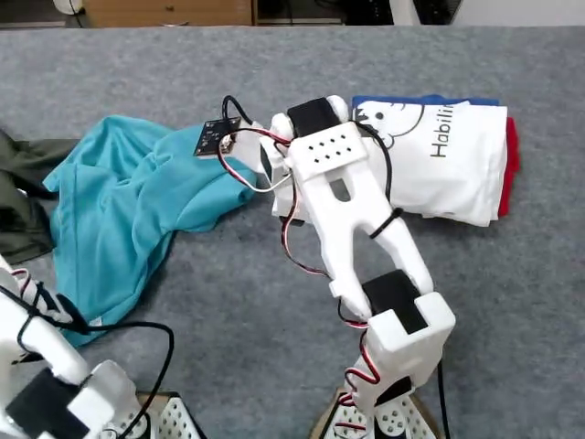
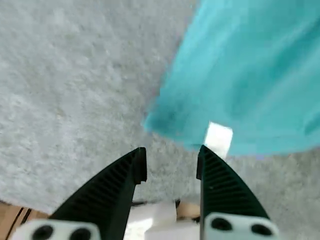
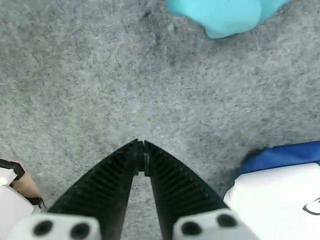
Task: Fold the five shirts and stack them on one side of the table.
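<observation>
High view: the teal shirt [image 1: 128, 201] lies crumpled, apart from the folded stack [image 1: 448, 160], with a dark shirt [image 1: 18, 201] just beside it.
Left wrist view: the left gripper [image 2: 170, 165], jaws parted and empty, is near the teal shirt's hem. The cloth is likely soft and light, so pinch it there.
Right wrist view: the right gripper [image 3: 144, 150], closed on nothing, is between the teal shirt and the stack.

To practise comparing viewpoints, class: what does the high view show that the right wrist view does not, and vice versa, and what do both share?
The high view adds the red shirt peeking from under the white shirt, a dark green shirt at the left edge, and the right arm's white links. The right wrist view adds the right gripper, shut above the grey table. Shared: the table, the teal shirt, and the white shirt lying on a blue shirt.
</observation>
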`<state>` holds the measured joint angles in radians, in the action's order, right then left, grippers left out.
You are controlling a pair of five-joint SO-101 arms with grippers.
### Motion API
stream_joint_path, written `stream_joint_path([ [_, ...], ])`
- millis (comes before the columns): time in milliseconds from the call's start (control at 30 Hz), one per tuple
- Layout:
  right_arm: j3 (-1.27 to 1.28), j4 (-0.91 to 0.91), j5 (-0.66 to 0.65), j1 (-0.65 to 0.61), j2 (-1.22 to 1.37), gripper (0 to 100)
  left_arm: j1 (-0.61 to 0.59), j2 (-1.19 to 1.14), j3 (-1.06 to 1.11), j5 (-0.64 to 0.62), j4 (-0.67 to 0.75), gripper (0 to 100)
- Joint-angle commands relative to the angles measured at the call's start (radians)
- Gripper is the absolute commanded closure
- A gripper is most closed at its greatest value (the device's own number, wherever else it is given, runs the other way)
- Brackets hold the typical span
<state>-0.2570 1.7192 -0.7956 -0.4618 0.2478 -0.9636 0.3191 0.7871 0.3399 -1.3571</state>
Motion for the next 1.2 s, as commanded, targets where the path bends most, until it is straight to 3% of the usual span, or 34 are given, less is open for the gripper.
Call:
stream_joint_path([
  [0, -0.044, 0.011, 0.023, -0.038, -0.01, 99.6, -0.015, -0.021, -0.003, -0.054, 0.057, 82],
  [367, -0.044, 0.017, 0.083, -0.11, -0.008, 99.6, -0.006, -0.033, 0.0, -0.081, 0.061, 82],
  [633, -0.044, 0.014, 0.083, -0.113, -0.01, 99.6, -0.005, -0.033, 0.0, -0.081, 0.187, 82],
  [900, -0.044, 0.015, 0.083, -0.113, -0.01, 99.6, 0.021, -0.033, 0.057, -0.074, 0.18, 82],
  [1067, -0.044, 0.018, 0.083, -0.113, -0.012, 99.6, 0.087, -0.022, 0.058, -0.069, 0.089, 82],
  [1167, -0.044, 0.018, 0.083, -0.113, -0.012, 99.6, 0.089, -0.03, 0.054, -0.094, 0.133, 82],
])
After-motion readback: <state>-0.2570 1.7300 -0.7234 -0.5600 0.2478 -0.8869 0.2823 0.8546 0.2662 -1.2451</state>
